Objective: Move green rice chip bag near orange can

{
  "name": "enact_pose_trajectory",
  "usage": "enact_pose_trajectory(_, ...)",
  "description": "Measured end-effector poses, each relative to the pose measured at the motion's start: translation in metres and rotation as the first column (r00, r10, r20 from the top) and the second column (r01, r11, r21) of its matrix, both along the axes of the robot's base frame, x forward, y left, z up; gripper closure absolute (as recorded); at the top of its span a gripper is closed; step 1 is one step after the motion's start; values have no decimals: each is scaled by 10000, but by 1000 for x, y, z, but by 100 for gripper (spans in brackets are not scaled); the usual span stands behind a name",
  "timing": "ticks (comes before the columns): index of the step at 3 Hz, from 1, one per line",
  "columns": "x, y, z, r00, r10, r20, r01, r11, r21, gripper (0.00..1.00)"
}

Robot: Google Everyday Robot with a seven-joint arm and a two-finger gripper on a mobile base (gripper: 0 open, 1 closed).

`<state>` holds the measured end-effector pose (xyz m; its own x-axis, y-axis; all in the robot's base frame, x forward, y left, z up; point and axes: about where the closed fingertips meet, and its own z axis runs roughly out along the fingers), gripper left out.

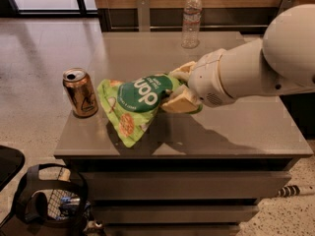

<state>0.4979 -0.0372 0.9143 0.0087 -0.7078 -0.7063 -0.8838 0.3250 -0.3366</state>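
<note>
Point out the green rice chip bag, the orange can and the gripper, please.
green rice chip bag (138,95): camera view, on its dark-green logo.
orange can (82,96): camera view, on its side wall.
gripper (177,88): camera view, between its fingertips, at the bag's right end.
</note>
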Motion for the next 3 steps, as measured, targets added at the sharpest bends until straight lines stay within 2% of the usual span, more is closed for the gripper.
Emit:
enact_pose_trajectory(2,-3,3,4,10000,32,87,-31,10000,-57,4)
enact_pose_trajectory(3,-3,4,6,9999,42,115,-41,10000,-75,0)
